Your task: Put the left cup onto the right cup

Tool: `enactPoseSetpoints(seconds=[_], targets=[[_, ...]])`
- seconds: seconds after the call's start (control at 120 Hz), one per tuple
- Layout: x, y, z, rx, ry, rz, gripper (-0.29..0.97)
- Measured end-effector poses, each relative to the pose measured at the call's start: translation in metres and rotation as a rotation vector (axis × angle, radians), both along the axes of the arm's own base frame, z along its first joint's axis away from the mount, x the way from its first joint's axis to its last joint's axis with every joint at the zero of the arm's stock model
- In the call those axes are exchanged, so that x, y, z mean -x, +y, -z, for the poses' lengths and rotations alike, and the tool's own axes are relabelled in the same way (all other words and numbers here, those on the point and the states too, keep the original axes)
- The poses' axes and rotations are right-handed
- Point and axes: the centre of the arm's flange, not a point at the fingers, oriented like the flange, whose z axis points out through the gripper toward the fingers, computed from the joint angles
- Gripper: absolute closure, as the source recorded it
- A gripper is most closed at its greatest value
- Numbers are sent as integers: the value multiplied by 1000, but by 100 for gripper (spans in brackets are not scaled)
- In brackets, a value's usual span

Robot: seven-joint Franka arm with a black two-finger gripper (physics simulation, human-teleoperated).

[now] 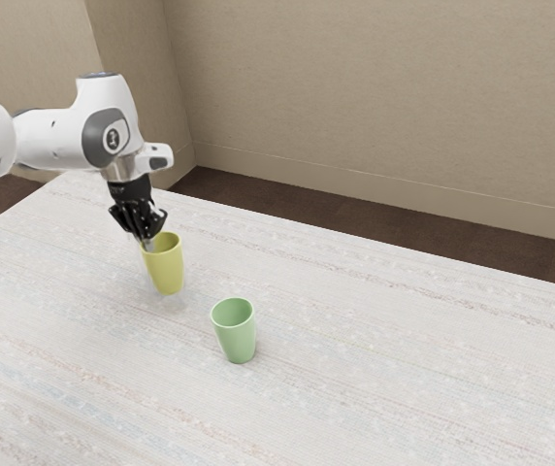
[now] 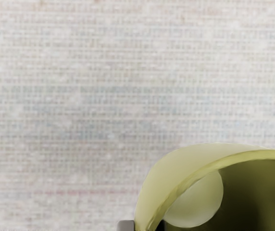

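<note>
My claw is clamped on the yellow cup by its rim wall, with it still upright on the table, ready to carry onto the green cup.

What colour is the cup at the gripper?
It's the yellow cup, slightly olive-tinged; the exterior view shows it best.

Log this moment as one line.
phase: grasp | hand: shut on yellow cup rim | green cup: upright on table, apart from yellow cup | stacking: not yet done
</note>
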Motion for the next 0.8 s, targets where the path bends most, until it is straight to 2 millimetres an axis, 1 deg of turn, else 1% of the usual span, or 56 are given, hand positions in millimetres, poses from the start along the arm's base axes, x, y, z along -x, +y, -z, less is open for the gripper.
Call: enactPoseSetpoints(seconds=[0.1,0.258,0.358,0.467,0.575,0.642,0.8], targets=[[5,-11,-25,-1,-15,14,79],[14,-34,-64,-10,-39,43,79],[19,-43,-81,-10,-50,50,79],[25,-61,-97,-8,-59,66,79],[28,-77,-108,-4,-61,78,79],[29,-86,-109,2,-58,80,79],[31,-115,-111,14,-43,91,79]])
